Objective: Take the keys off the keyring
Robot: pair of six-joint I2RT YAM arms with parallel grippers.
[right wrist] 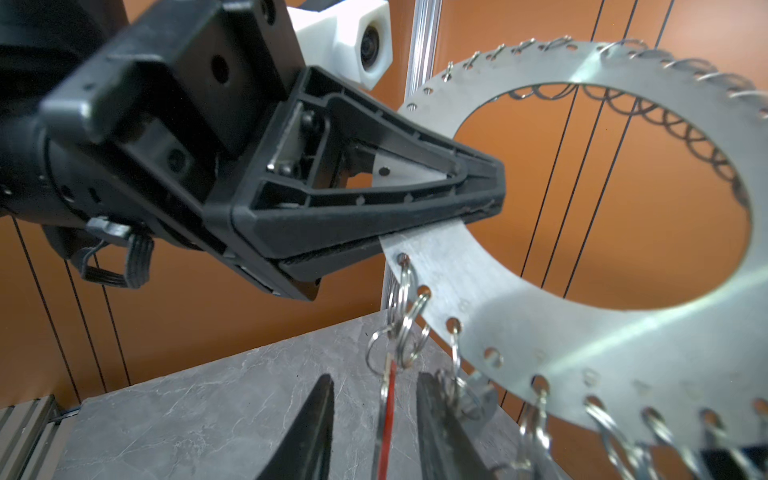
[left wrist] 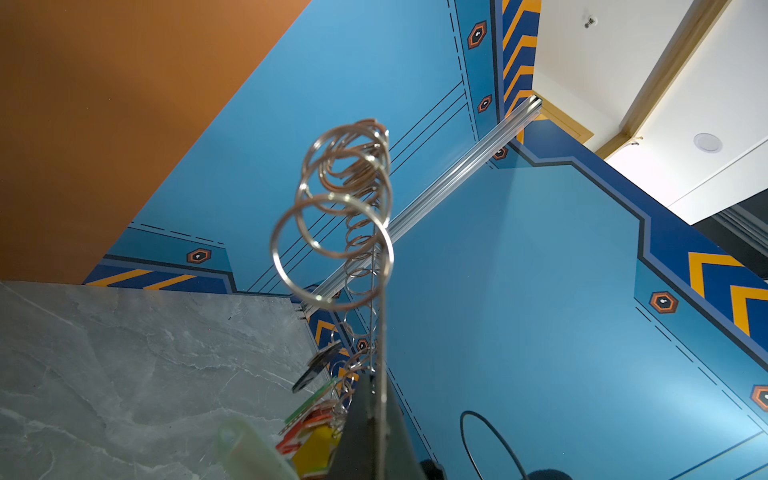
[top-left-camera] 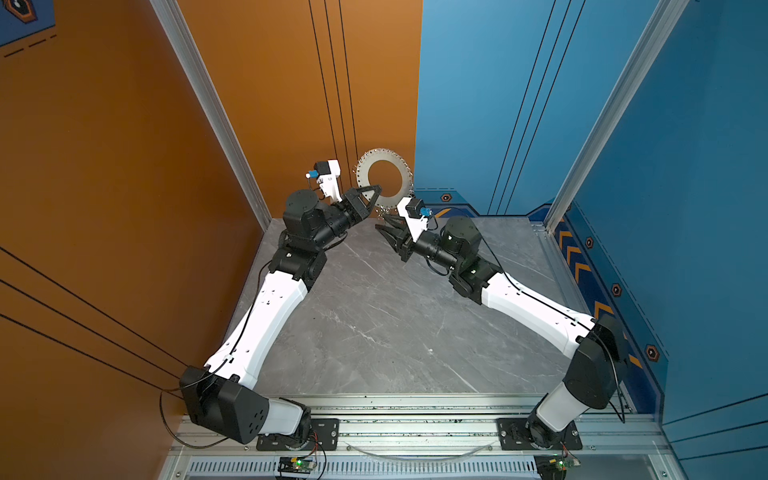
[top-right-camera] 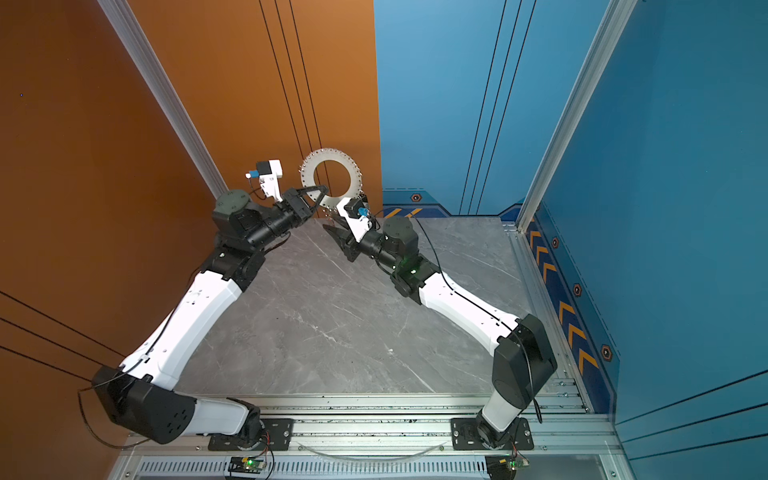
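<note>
The keyring (top-left-camera: 384, 155) (top-right-camera: 331, 154), a flat metal disc with a big hole, hangs upright in the air near the back wall. My left gripper (top-left-camera: 376, 189) (right wrist: 494, 199) is shut on its rim. Edge-on in the left wrist view, the keyring (left wrist: 380, 332) runs up from that gripper (left wrist: 376, 378). The keys hang from split rings on the lower rim, with yellow (left wrist: 316, 451), green (left wrist: 311, 401) and black (left wrist: 318, 365) tags. My right gripper (top-left-camera: 383, 222) (right wrist: 374, 376) is open just below the disc (right wrist: 540, 332). A red-tagged key (right wrist: 386, 432) hangs between its fingers (right wrist: 311, 432), with a gap on each side.
The grey marble tabletop (top-left-camera: 374, 324) lies below both arms. An orange wall (top-left-camera: 270, 104) and a blue wall (top-left-camera: 498, 104) stand close behind the keyring. An aluminium rail (top-left-camera: 415, 415) runs along the table's front edge.
</note>
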